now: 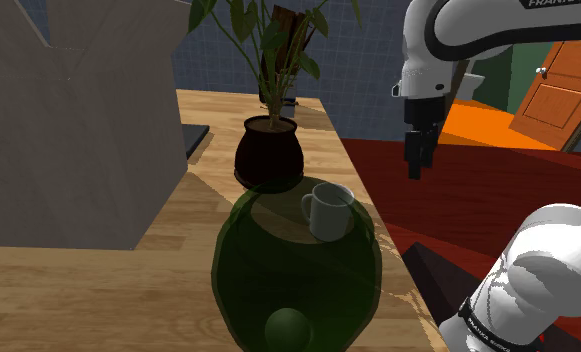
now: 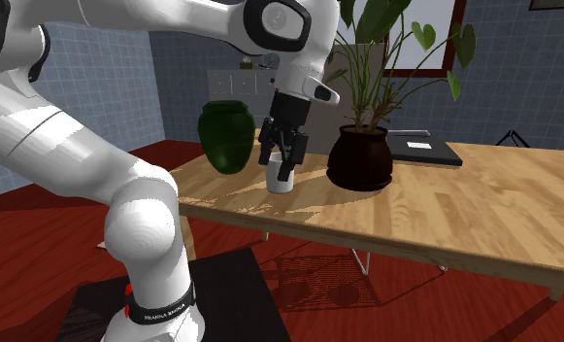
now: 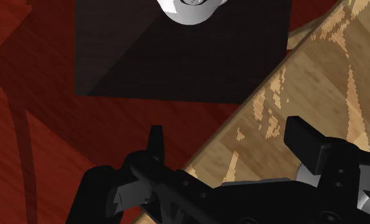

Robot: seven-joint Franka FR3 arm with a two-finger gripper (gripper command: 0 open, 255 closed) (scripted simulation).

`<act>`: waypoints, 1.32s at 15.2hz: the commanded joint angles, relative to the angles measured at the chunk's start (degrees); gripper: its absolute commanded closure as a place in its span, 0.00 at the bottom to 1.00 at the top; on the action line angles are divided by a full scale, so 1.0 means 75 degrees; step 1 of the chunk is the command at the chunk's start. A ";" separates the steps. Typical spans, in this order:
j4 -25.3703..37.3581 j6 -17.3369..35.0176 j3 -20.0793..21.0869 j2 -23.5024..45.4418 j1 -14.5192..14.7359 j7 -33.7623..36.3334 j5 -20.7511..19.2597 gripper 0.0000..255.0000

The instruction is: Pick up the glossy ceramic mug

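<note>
- End effector [image 1: 416, 170]: pointing straight down, raised well above counter height. In the wrist view the fingers [image 3: 307, 145] stand wide apart with nothing between them, so it is empty and ready to take a load.
- Position over the work area: the wrist view looks down across the edge of the counter [image 3: 317, 83], with one finger over the wood and the other over the red floor [image 3: 30, 95]. Judged to be short of the target and not yet lined up over it.
- Task item: the mug [image 1: 328, 212], drawn pale grey-white, stands upright on the counter near the edge on the arm's side. Its mouth is up and its handle is turned toward the shoulder view's left. It is untouched and well apart from the end effector.
- Neighbours: a dark plant pot [image 1: 269, 155] stands beyond the mug, and a green vase [image 1: 296, 270] is nearer the shoulder camera. Both are close enough to limit a sideways approach.
- Assessment: the raised, open stance suits a descent from above, which avoids both the foliage and the vase. The task is at the approach step and no grasp has been made.
- Next requirement: shift inward over the mug, set the fingers across the rim or wall clear of the handle, then lower.
- Risk: the mug sits near the counter's edge, so a glancing contact could push it off.
</note>
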 commanded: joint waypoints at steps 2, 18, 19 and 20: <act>-0.0055 0.0193 0.0159 -0.0007 0.0035 0.0271 0.0183 0.00; -0.0176 0.3257 0.2290 0.0953 0.0263 0.3406 0.1749 0.00; -0.0267 0.3364 0.2307 0.0969 0.0267 0.3398 0.1763 0.00; -0.0356 0.3471 0.2324 0.0988 0.0272 0.3391 0.1777 0.00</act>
